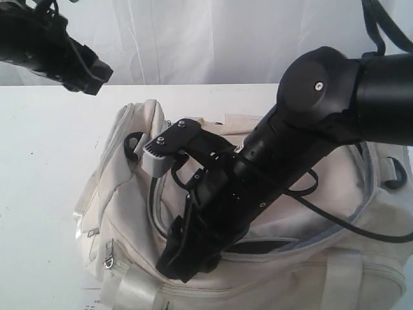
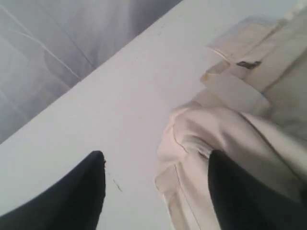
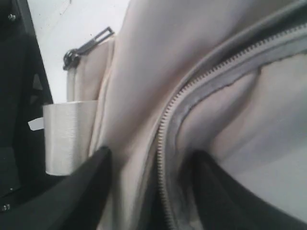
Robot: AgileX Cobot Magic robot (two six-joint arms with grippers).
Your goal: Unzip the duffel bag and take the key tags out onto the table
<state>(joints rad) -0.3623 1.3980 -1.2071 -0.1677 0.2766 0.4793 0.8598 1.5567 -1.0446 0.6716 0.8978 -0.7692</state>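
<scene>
Cream fabric duffel bag [image 1: 122, 187] on the white worktop [image 1: 45, 148], its grey zipper track [image 3: 165, 124] running lengthwise along the top. The right gripper [image 3: 151, 160], jaws apart and empty, sits at the parted zip; the left gripper [image 2: 156, 158], likewise open, hangs beyond the bag's end. The coloured plastic key tags are unseen, presumably inside, nearest the right arm [image 1: 335, 84].

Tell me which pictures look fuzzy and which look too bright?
Exterior view: the table glares nearly pure white, the right arm is a dark mass. Left wrist view: fuzziest, the duffel bag smears softly. Right wrist view: the zipper teeth are clearest mid-frame, but the right gripper's fingers are blurry black shapes.
</scene>
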